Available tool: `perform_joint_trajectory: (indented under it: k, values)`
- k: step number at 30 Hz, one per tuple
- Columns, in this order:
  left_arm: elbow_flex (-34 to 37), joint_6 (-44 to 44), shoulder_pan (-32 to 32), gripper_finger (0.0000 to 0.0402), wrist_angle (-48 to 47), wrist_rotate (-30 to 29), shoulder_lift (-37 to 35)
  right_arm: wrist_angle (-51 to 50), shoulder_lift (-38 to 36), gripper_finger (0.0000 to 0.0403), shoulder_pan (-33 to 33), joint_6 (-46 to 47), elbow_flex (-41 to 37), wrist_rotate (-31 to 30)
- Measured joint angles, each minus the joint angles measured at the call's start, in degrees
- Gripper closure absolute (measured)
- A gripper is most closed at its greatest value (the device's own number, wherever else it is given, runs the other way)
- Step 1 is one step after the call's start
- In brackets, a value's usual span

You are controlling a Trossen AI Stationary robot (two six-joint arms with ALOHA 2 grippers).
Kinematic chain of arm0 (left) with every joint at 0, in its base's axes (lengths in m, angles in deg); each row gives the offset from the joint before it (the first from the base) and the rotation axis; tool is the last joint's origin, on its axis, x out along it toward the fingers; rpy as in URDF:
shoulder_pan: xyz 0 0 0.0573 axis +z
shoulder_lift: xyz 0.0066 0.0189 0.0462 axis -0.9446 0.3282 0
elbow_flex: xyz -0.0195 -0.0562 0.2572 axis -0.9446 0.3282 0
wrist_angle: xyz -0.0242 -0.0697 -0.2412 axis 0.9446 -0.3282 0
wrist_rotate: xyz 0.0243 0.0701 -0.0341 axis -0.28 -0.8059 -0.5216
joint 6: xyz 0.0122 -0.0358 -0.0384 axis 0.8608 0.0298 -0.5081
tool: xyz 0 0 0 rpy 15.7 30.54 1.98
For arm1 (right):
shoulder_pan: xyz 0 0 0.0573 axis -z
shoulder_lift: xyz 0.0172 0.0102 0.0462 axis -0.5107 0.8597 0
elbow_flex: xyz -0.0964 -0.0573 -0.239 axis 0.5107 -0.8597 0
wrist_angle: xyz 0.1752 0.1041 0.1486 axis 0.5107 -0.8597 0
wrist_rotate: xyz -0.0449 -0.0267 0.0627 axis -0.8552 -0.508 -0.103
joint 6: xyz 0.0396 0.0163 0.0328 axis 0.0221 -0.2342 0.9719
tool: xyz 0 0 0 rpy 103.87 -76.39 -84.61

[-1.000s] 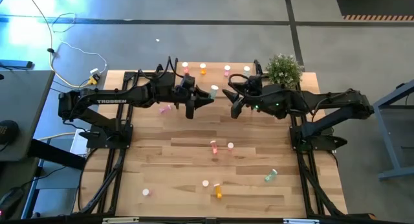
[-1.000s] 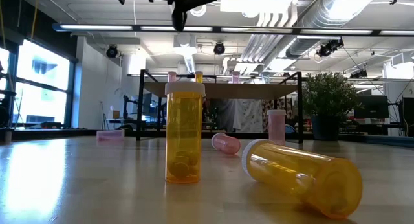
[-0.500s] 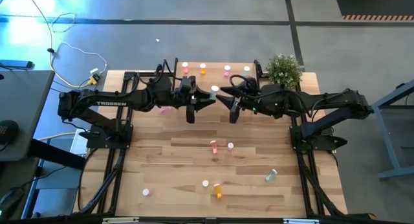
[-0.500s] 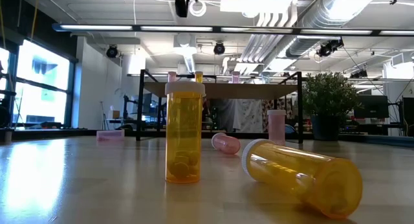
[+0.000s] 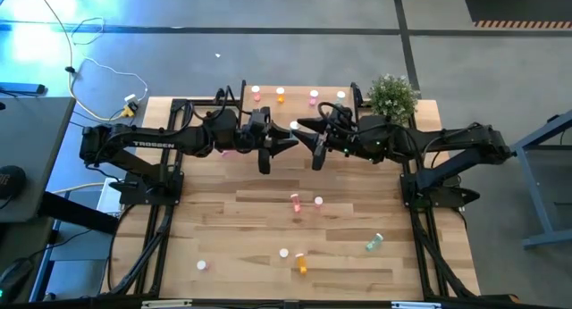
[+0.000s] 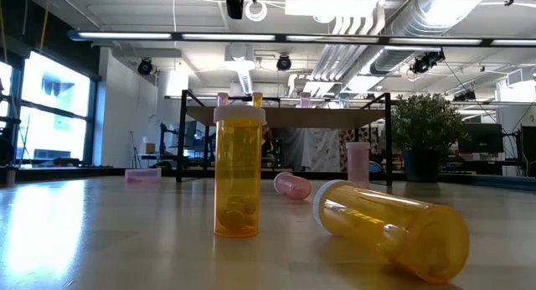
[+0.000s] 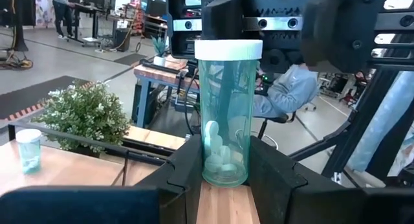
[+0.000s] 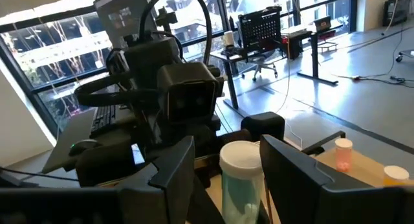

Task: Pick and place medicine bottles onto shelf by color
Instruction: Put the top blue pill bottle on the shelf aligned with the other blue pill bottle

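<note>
The left claw (image 7: pixel 223 169) is clamped on the green bottle (image 7: pixel 227 114) up in the air above the bench, while the right claw (image 8: pixel 226 160) waits spread around its cap, probably to take it toward the shelf (image 6: pixel 285 116).

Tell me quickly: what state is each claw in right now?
Left claw: shut on the teal bottle.
Right claw: open, fingers either side of the same bottle's cap.

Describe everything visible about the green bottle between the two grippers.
The green bottle is a translucent teal cylinder with a white cap, holding a few pale pills at its bottom. It stands upright, clamped low by the shut left gripper. The right gripper brackets its cap end; whether its fingers touch cannot be told.
</note>
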Motion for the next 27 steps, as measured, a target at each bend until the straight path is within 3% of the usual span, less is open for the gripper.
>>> perform_joint_trajectory:
  k: [13,27]
  values:
    - [-0.09,0.17,-0.06,0.0306,0.23,-0.87,-0.07,-1.69,-0.12,0.0236,-0.04,-2.94,-0.07,-3.59]
    - [-0.09,0.12,-0.10,0.0306,0.30,-1.09,-0.07,-1.53,1.57,0.0236,1.05,-0.56,-0.07,0.02]
